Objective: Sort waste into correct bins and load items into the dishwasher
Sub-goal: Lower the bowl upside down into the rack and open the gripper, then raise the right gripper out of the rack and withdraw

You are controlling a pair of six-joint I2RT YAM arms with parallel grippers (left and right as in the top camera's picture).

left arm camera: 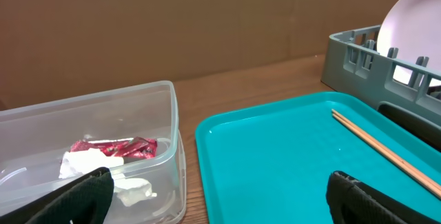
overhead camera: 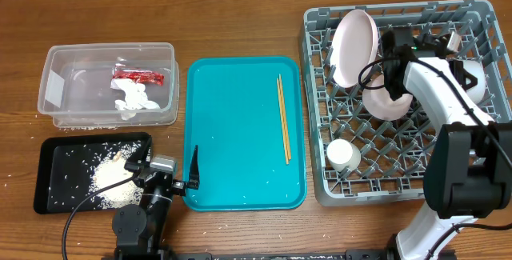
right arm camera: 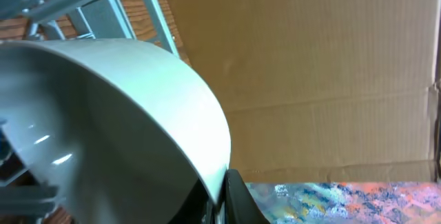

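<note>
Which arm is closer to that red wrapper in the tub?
Left. The left gripper sits by the black tray, just in front of the tub with the wrapper; the right gripper is far off in the rack, gripping a bowl.

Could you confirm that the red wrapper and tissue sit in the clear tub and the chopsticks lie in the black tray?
Not quite: the overhead view shows the chopsticks lying on the teal tray instead. The red wrapper and tissue are in the clear tub.
</note>
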